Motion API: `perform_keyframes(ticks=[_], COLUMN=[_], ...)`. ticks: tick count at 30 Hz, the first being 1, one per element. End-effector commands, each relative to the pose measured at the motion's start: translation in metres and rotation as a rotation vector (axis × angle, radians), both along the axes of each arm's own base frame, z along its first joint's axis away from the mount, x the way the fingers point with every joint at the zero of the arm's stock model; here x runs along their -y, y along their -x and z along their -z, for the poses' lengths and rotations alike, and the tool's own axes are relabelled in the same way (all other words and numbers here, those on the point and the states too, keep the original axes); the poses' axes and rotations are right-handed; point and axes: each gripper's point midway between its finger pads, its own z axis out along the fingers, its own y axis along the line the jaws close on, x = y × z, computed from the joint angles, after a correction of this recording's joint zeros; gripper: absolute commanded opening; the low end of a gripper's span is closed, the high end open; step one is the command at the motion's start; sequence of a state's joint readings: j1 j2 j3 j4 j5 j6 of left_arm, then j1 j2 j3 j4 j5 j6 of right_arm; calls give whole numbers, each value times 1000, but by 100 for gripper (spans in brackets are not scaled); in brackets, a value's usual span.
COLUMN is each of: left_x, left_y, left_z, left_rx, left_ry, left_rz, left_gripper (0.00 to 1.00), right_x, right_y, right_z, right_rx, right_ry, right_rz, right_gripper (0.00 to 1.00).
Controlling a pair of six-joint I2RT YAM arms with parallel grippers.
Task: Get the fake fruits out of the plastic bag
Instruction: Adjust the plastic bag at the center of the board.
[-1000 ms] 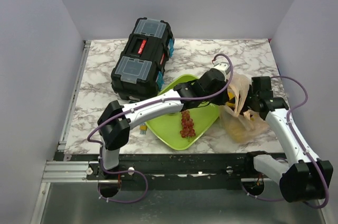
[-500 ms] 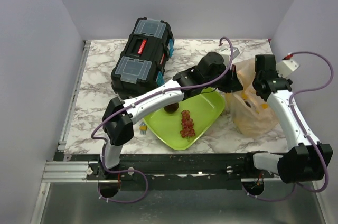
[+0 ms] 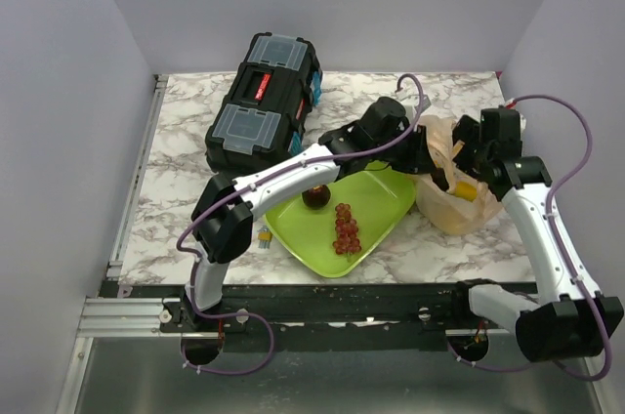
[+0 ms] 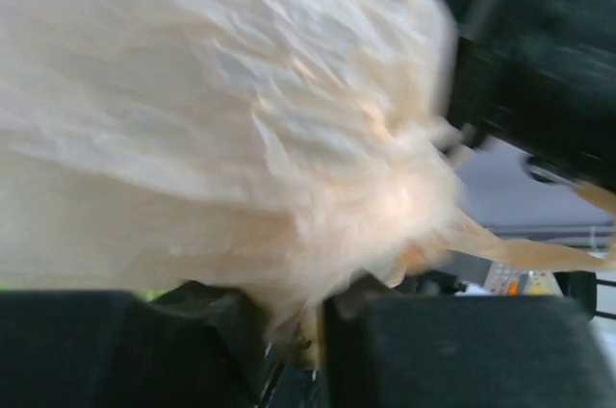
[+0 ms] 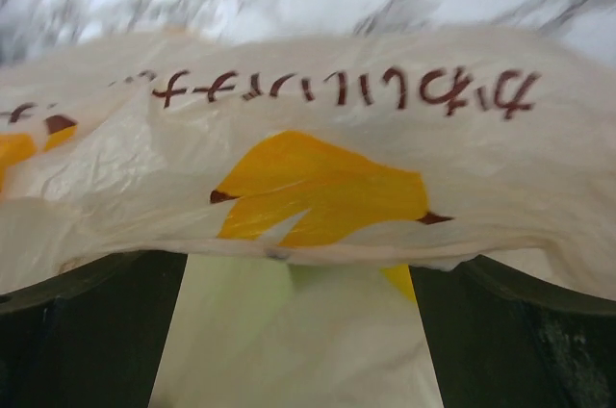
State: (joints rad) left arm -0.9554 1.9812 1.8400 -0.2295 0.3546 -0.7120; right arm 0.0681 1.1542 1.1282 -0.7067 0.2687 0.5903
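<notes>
The peach-orange plastic bag (image 3: 451,201) sits at the right of the table, its top held up. My left gripper (image 3: 422,145) is shut on a bunched fold of the bag (image 4: 221,119), pinched between its fingers (image 4: 298,326). My right gripper (image 3: 467,147) is at the bag's top right with its fingers wide apart (image 5: 298,331), and bag film (image 5: 337,62) stretches across them. A yellow fruit (image 3: 466,189) shows through the film (image 5: 327,191). A maroon fruit (image 3: 315,197) and the red grape bunch (image 3: 346,228) lie on the green tray (image 3: 383,201).
A black toolbox (image 3: 266,106) stands at the back left, close behind the left arm. A small loose item (image 3: 264,233) lies by the tray's left corner. Grey walls enclose the marble table on three sides.
Both grippers lifted the bag's top up and toward the back. A maroon fruit came into view on the tray. The right arm rose, then came down a little toward the bag.
</notes>
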Motion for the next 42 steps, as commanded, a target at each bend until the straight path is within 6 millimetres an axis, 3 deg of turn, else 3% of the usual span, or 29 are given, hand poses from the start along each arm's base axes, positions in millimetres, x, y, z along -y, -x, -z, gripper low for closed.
perform_keyframes(ticks=[1, 5, 7, 10, 15, 17, 21, 27, 32, 36, 42], left_x=[-21, -40, -48, -61, -65, -62, -68, -103, -138, -164, -200], left_y=[10, 13, 17, 21, 26, 30, 40, 64, 84, 90, 86], left_z=[16, 12, 7, 1, 7, 9, -3, -30, -54, -85, -127], left_rx=[-26, 1, 25, 72, 76, 55, 65, 138, 213, 311, 502], left_ry=[-47, -49, -57, -61, -60, -57, -36, -11, -19, -3, -2], left_rz=[23, 16, 25, 23, 39, 63, 89, 114, 121, 83, -14], left_gripper=[29, 48, 54, 61, 61, 57, 61, 74, 77, 79, 83], right_x=[-60, -65, -67, -65, -27, -20, -23, -22, -31, -26, -13], right_y=[51, 71, 79, 90, 98, 99, 80, 55, 34, 19, 7], right_z=[25, 26, 28, 37, 53, 47, 26, 30, 27, 47, 78], right_rx=[-127, -105, -111, -139, -118, -65, 88, 33, 63, 28, -21], right_ry=[-224, -253, -266, -288, -257, -269, -269, -165, -184, -155, -120], right_rz=[-298, -321, -320, -273, 52, 130, 69, -30, -76, -50, 35], right_gripper=[97, 92, 84, 80, 81, 79, 75, 57, 57, 57, 44])
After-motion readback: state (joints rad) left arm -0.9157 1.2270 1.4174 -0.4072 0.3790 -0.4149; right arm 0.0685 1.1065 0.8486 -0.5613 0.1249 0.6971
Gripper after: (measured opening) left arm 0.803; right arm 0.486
